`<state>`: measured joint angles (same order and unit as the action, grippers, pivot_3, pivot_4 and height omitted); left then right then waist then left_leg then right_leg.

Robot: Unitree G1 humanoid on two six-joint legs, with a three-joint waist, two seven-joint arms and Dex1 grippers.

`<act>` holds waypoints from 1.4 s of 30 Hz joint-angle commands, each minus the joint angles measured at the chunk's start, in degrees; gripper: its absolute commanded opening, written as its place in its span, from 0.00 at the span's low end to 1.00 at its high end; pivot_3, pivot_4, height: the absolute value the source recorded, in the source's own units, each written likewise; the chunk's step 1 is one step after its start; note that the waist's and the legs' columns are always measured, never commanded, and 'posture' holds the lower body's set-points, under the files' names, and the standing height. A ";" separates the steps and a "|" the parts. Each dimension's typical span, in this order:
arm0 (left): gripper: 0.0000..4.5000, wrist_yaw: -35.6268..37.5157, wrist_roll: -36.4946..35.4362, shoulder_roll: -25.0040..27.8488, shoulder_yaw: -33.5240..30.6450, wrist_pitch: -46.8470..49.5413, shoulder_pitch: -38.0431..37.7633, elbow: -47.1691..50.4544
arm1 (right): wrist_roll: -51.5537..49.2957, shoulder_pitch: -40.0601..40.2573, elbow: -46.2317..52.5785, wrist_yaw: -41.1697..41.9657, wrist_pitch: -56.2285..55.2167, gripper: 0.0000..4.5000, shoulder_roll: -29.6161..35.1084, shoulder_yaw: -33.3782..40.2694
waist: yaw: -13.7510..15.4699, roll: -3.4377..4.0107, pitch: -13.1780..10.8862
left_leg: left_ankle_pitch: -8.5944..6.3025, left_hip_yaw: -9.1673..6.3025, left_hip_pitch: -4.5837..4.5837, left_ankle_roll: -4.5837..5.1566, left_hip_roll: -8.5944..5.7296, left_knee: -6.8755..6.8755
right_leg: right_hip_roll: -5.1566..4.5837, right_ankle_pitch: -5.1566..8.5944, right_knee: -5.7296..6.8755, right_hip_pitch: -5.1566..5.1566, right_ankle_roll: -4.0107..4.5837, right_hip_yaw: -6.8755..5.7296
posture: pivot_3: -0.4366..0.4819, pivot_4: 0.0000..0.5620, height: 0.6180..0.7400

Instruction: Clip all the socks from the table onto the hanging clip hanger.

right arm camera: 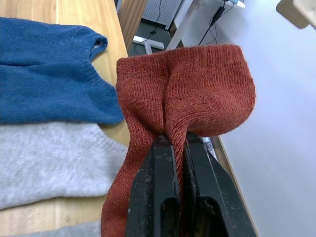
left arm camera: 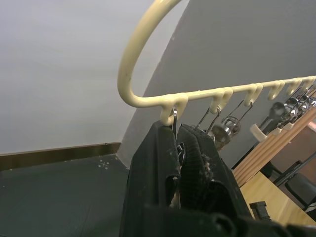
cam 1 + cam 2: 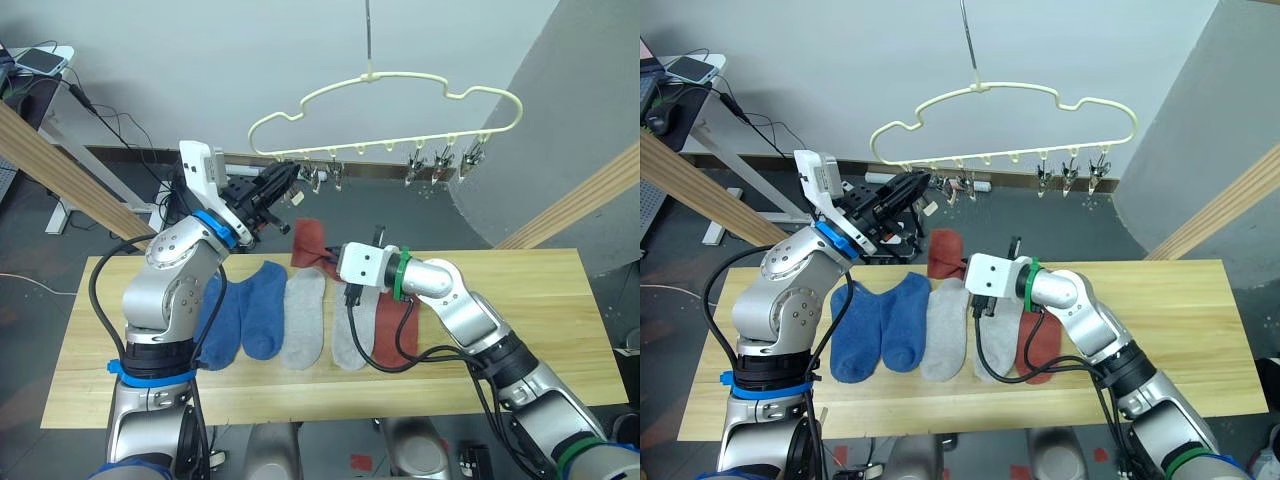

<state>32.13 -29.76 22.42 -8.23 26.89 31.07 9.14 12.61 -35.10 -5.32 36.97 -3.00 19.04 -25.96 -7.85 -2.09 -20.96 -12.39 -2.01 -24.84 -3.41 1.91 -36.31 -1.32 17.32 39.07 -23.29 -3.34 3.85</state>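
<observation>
Socks lie in a row on the wooden surface, toes toward the robot — two blue socks on its left, then two light grey socks, then a rust-red sock partly hidden under the right arm. A second rust-red sock is lifted off the far edge of the surface, its fabric bunched and pinched between the closed fingers of the right gripper. Beyond and above the surface, the pale-yellow clip hanger hangs by its hook, with a row of small metal clips along its lower bar. The left gripper is raised to the robot's-left end of that bar, its fingers nearly closed around the endmost clip; whether they actually press the clip cannot be told. No sock hangs from the hanger yet.
</observation>
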 commanded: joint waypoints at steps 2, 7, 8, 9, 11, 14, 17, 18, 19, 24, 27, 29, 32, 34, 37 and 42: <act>0.02 0.81 -1.27 1.04 -0.94 -0.37 -0.26 3.23 | 0.07 -0.43 0.67 -1.10 -4.81 0.00 -0.84 1.20 | 0.00 0.00 0.00 | 0.00 -0.03 0.00 0.00 0.00 0.00 | 0.00 0.00 0.01 0.00 0.00 -0.03 | 0.22 0.65 0.93; 0.02 0.80 -1.38 1.48 -0.85 -0.45 -0.50 3.15 | -0.59 0.71 1.29 -1.85 -6.96 0.00 -1.29 2.01 | 0.00 0.00 0.00 | 0.00 -0.06 0.00 -0.01 0.02 -0.01 | 0.00 0.00 0.02 0.00 0.00 -0.03 | 0.22 0.65 0.93; 0.02 0.79 -1.38 1.54 -0.83 -0.48 -0.53 3.15 | -0.53 0.83 1.23 -2.06 -7.16 0.00 -1.47 2.13 | -0.01 0.00 0.00 | 0.00 -0.07 0.00 0.00 0.02 -0.02 | 0.00 0.00 0.03 0.00 0.01 -0.03 | 0.22 0.65 0.93; 0.02 0.81 -1.36 1.58 -0.78 -0.53 -0.54 3.11 | -0.53 0.92 1.10 -2.23 -7.40 0.00 -1.67 2.27 | -0.02 0.00 0.00 | 0.00 -0.07 0.00 -0.01 0.03 -0.02 | 0.00 0.00 0.04 0.00 0.01 -0.03 | 0.22 0.65 0.93; 0.02 0.79 -1.30 1.53 -0.67 -0.58 -0.44 2.95 | -0.43 0.94 0.73 -2.92 -7.76 0.00 -2.17 2.63 | -0.05 0.00 0.00 | 0.00 -0.11 0.00 0.00 0.03 -0.04 | 0.00 0.00 0.06 0.00 0.01 -0.03 | 0.22 0.65 0.93; 0.02 0.75 -1.36 1.48 -0.62 -0.50 -0.35 2.92 | -0.44 0.76 0.24 -3.31 -7.80 0.00 -2.95 2.88 | -0.05 0.00 0.00 | 0.00 -0.15 0.00 0.00 0.02 -0.09 | 0.00 0.00 0.11 0.00 0.01 -0.04 | 0.22 0.65 0.93; 0.02 0.60 -1.48 1.35 -0.55 -0.28 -0.36 3.14 | -0.20 0.37 -0.73 -3.59 -7.87 0.00 -3.62 3.04 | -0.05 0.00 0.00 | 0.00 -0.19 0.00 0.00 0.02 -0.13 | 0.00 0.00 0.17 0.00 0.01 -0.03 | 0.22 0.65 0.93; 0.02 0.54 -1.50 1.34 -0.54 -0.22 -0.38 3.22 | -0.04 0.20 -1.09 -3.64 -7.96 0.00 -3.74 3.01 | -0.04 0.00 0.00 | 0.00 -0.19 0.00 0.00 0.02 -0.17 | 0.00 0.00 0.20 0.00 0.01 -0.03 | 0.22 0.65 0.93; 0.02 0.51 -1.55 1.33 -0.55 -0.15 -0.41 3.28 | 0.02 0.01 -1.45 -3.79 -8.09 0.00 -3.94 3.05 | -0.04 0.00 0.00 | -0.01 -0.20 0.00 0.01 0.02 -0.21 | 0.00 0.00 0.25 0.00 0.01 -0.03 | 0.22 0.65 0.93; 0.02 0.37 -1.86 1.28 -0.54 0.36 -0.51 3.60 | 0.30 -1.33 -3.41 -4.79 -8.60 0.00 -5.07 3.26 | -0.06 0.01 0.00 | -0.09 -0.26 -0.01 0.15 0.00 -0.51 | 0.01 0.00 0.54 0.00 0.01 -0.02 | 0.23 0.65 0.93; 0.02 0.41 -1.95 1.41 -0.61 0.64 -0.60 3.68 | 0.36 -2.01 -4.23 -5.52 -8.91 0.00 -5.50 3.53 | -0.06 0.01 0.00 | -0.09 -0.30 0.00 0.15 -0.03 -0.63 | 0.02 0.00 0.73 0.00 0.01 -0.03 | 0.23 0.65 0.93; 0.02 0.45 -1.95 1.53 -0.75 0.75 -0.60 3.66 | 0.34 -2.34 -4.60 -5.84 -9.21 0.00 -5.58 3.66 | -0.06 0.01 0.00 | -0.08 -0.33 0.00 0.15 -0.08 -0.65 | 0.03 0.00 0.80 0.00 0.01 -0.06 | 0.23 0.65 0.93; 0.02 0.45 -1.83 1.50 -0.77 0.87 -0.65 3.70 | 0.04 -2.57 -4.84 -5.93 -9.70 0.00 -5.67 3.79 | -0.05 0.01 0.00 | -0.08 -0.36 0.00 0.14 -0.08 -0.65 | 0.03 0.00 0.83 0.00 0.01 -0.10 | 0.23 0.64 0.93; 0.02 0.39 -1.79 1.50 -0.75 1.01 -0.77 3.82 | -0.16 -2.74 -4.86 -5.86 -9.92 0.00 -5.84 3.77 | -0.05 0.01 0.00 | -0.08 -0.37 0.00 0.14 -0.08 -0.65 | 0.03 0.00 0.82 0.00 0.01 -0.09 | 0.23 0.64 0.93; 0.02 -0.02 -1.09 1.60 -0.77 0.60 -1.06 3.95 | -0.45 -3.10 -4.99 -5.80 -10.28 0.00 -6.35 3.73 | -0.05 0.01 0.00 | -0.08 -0.37 0.00 0.14 -0.07 -0.65 | 0.03 0.00 0.81 0.00 0.01 -0.09 | 0.23 0.64 0.93; 0.24 0.40 -1.87 2.21 -1.12 1.82 -1.78 4.03 | -0.79 -3.68 -5.53 -5.52 -10.72 0.00 -7.27 3.57 | -0.06 0.01 0.00 | -0.08 -0.39 0.00 0.13 -0.06 -0.65 | 0.03 0.00 0.83 0.00 0.01 -0.10 | 0.23 0.64 0.93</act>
<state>32.00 -30.45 23.82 -8.28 28.54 29.81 10.58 12.71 -37.87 -11.67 31.40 -12.10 12.31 -23.21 -7.91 -2.08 -20.96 -12.46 -2.40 -24.84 -3.27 1.85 -36.96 -1.29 17.32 39.90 -23.29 -3.34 3.75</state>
